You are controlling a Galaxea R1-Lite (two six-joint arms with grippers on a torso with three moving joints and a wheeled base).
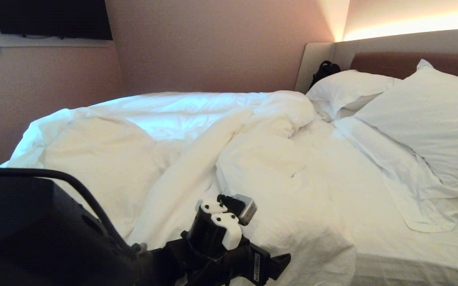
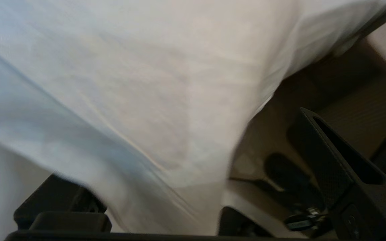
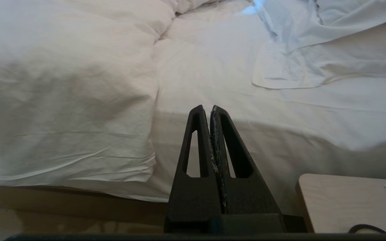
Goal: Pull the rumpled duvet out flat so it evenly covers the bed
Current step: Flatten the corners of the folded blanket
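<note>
The duvet [image 1: 141, 151] lies bunched in thick folds over the left and middle of the bed [image 1: 376, 234], and the mattress sheet on the right side is bare. My left arm's wrist [image 1: 221, 226] is at the duvet's near edge, low in the head view. In the left wrist view my left gripper [image 2: 179, 144] is open, with duvet cloth [image 2: 139, 87] draped between its widely spread fingers [image 2: 330, 160]. My right gripper [image 3: 209, 108] is shut on nothing and hangs beside the bed, facing the duvet's hanging edge [image 3: 62, 100] and the bare sheet [image 3: 219, 67].
Two white pillows [image 1: 431, 119] lean on the brown headboard [image 1: 388, 63] at the right. A black bag [image 1: 324, 71] sits in the far corner by the headboard. A pale wooden tabletop [image 3: 347, 201] stands close to my right gripper. The tan bed base [image 3: 62, 197] runs below the duvet.
</note>
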